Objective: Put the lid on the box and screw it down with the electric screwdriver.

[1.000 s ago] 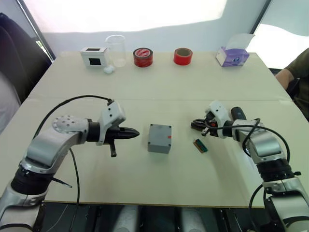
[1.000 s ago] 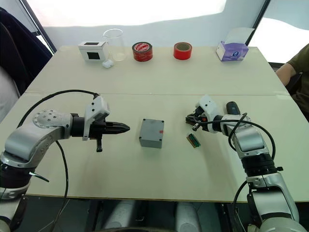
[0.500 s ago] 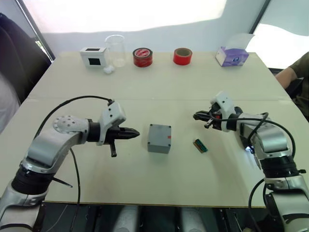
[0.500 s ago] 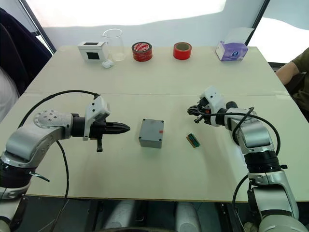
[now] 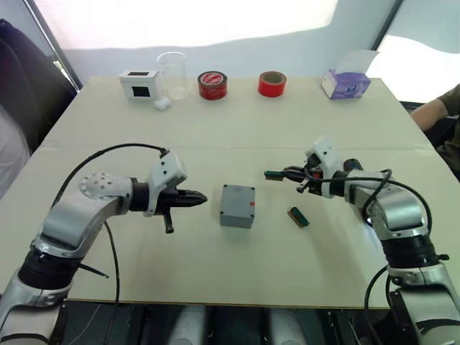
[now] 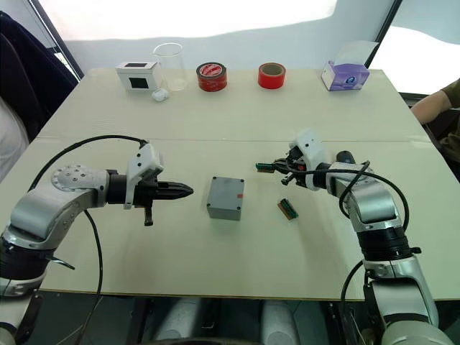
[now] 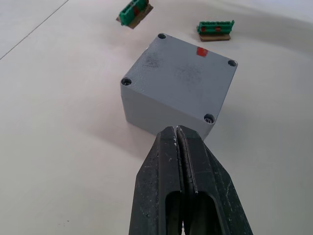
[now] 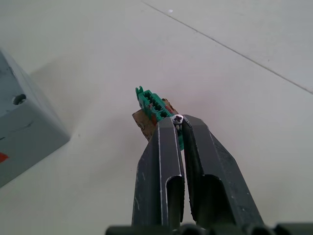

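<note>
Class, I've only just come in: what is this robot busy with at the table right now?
The right gripper is shut on a small screw with a green connector hanging from it, held just above the table beside the grey box. A second green connector lies on the table to the box's right. The left gripper is shut and empty, pointing at the box from the other side without touching it. The box stands in the middle of the table with screws visible at its top corners.

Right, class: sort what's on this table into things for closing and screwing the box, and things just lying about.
Job: grey box, screw in right gripper.
Lying about: white box, beaker, red-black tape roll, red tape roll, tissue box, green connector on table, second connector hanging from the screw.
</note>
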